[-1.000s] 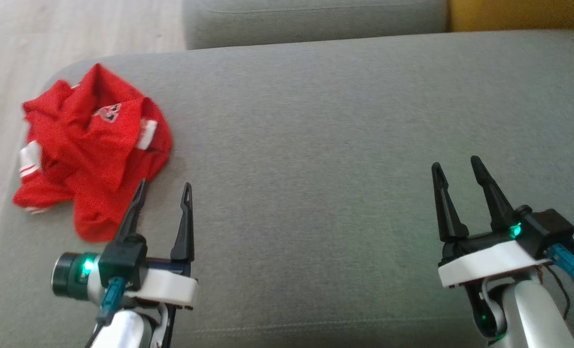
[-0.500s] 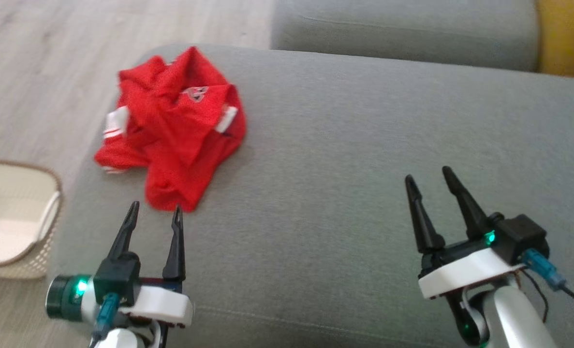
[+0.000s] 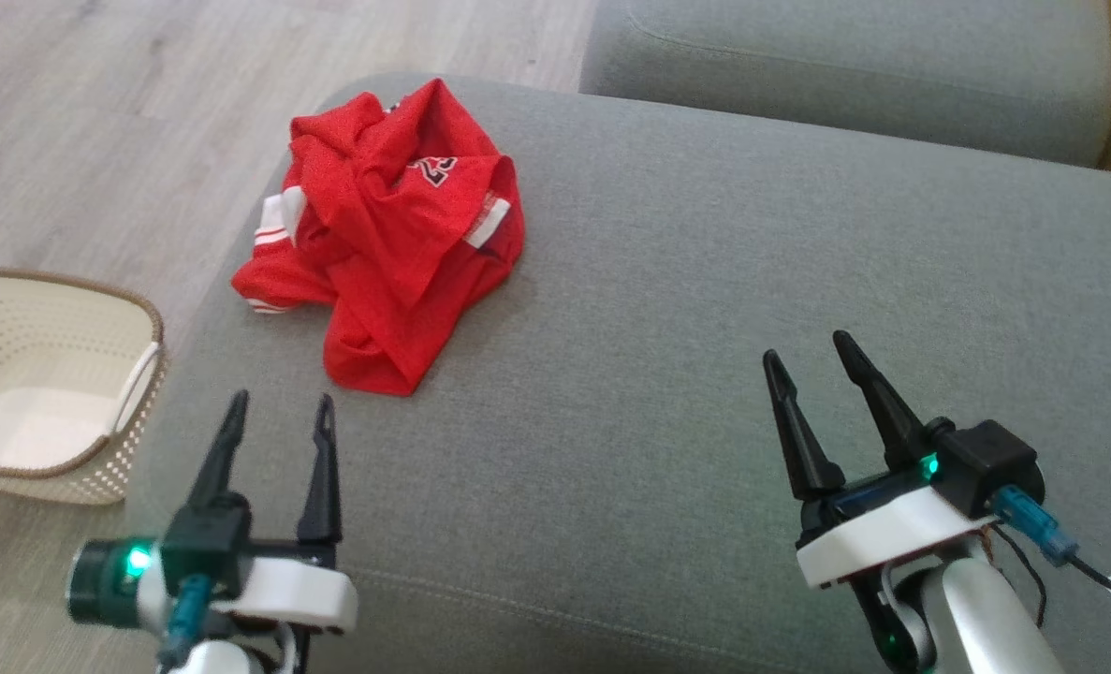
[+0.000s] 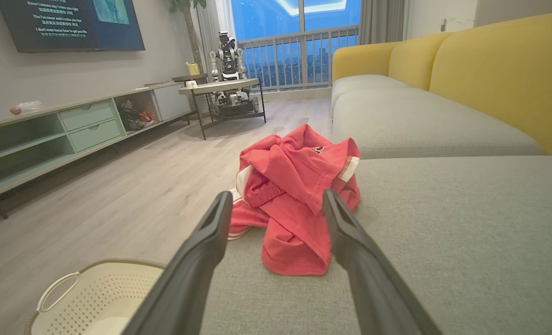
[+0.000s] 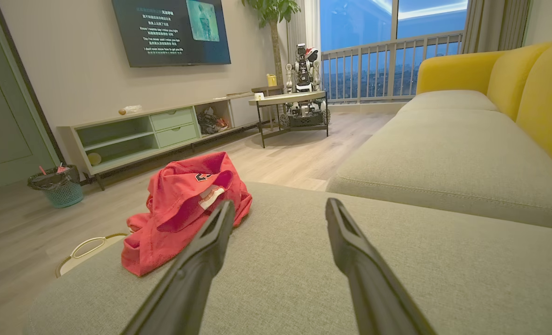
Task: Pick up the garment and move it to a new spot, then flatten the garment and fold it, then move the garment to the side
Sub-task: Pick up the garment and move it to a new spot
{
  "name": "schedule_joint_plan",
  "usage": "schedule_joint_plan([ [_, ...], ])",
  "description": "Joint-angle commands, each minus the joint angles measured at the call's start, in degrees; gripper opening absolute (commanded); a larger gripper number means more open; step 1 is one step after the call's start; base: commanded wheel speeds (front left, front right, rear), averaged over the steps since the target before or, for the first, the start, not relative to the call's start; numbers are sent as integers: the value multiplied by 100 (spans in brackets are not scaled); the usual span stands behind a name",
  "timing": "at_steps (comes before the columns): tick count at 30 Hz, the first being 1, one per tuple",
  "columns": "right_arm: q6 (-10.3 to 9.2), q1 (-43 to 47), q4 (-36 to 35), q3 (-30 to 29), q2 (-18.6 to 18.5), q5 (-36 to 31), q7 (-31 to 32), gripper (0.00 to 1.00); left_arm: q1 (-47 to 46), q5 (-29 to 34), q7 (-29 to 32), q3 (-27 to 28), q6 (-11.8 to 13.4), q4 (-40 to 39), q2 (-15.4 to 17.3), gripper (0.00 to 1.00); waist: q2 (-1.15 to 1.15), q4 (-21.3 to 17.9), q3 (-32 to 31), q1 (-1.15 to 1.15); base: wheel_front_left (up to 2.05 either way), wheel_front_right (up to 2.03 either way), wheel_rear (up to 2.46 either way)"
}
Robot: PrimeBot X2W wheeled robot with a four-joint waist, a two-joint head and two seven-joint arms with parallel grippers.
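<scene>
Pale wood-plank flooring [image 3: 96, 112] takes up the left of the head view, and on it stands a cream perforated plastic basket with a brown rim [image 3: 59, 281], which was almost out of frame a second ago. The whole picture has swung leftward, so the camera has turned, not the things. Next to the right, low in the view, the left tool [image 3: 281, 402] has its two dark fingers spread wide with nothing between them. Their tips point toward the near hem of the crumpled red jersey with white trim [image 3: 396, 243] but stand clear of it, touching no cloth. A second ago those fingers overlapped the cloth's near edge in the picture; now the heap sits ahead and a little right of them, its folds unchanged. The jersey lies bunched by the far-left corner of the broad grey fabric sofa cushion [image 3: 667, 281], close to the edge beside which the basket stands. My reading is that the turn squares the robot up to the garment, so the first step, picking it up, is set up but not yet begun. Well to the right, over bare cushion, the right tool [image 3: 803, 346] is likewise spread and empty, far from the jersey.
</scene>
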Motion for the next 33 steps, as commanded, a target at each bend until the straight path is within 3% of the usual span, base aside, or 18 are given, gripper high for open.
schedule_joint_plan([
  [1, -1, -124, -191, 120, -49, 38, -54, 100, -249, 50, -46, 275, 14, -263, 43, 100, 0, -61, 47, 0, 0, 0, 0],
  [7, -1, -319, -286, 75, -49, -89, -54, 100, -565, -132, -46, 632, -232, -397, 255, 100, 0, -270, 415, 0, 0, 0, 0],
  [13, -1, -694, -553, 26, -49, -296, -54, 100, -1391, -675, -24, 993, -1003, 136, 735, 100, 0, -500, 1055, 0, 0, 0, 0],
  [17, -1, -938, -733, 3, -49, -397, -54, 100, -2290, -1175, 447, 1087, -1400, 821, 1126, 100, 0, -638, 1454, 0, 0, 0, 0],
  [24, -1, -1214, -952, 60, -49, -484, -54, 100, -3660, -1758, 1390, 706, -1563, 1987, 1838, 100, 0, -876, 1974, 0, 0, 0, 0],
  [33, -1, -1351, -1099, 103, -49, -532, -54, 100, -4757, -2789, 1952, -424, -1571, 3190, 2477, 100, 0, -1101, 2328, 0, 0, 0, 0],
])
